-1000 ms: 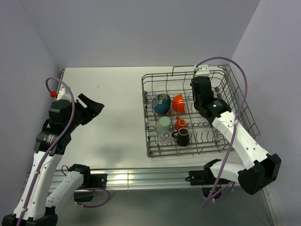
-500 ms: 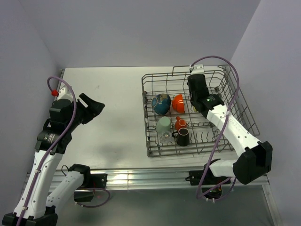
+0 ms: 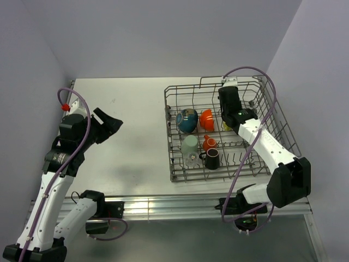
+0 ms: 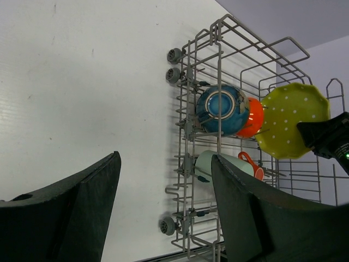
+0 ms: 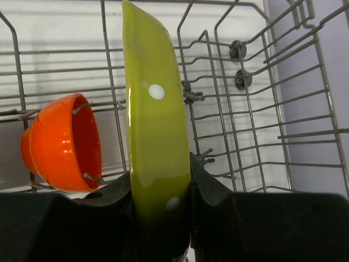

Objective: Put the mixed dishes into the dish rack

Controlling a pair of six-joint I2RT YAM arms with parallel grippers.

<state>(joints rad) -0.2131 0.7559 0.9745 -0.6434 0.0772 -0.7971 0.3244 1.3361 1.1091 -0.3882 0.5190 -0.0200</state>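
My right pincer [image 5: 161,188] is clenched on the yellow-green plate [image 5: 155,120], gripping its upper rim and holding it on edge inside the dish rack [image 3: 167,117]. The rack sits along the counter's [image 3: 125,109] right edge. The orange-red bowl [image 5: 65,142] is just beside the plate. My left pincer [image 4: 163,164] hangs released near the left edge, well apart from the rack.

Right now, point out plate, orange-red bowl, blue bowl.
yellow-green plate [image 5: 155,136]: right wrist view, spotted surface, mid-height.
orange-red bowl [image 5: 49,144]: right wrist view, outer wall.
blue bowl [image 4: 221,105]: left wrist view, underside centre.
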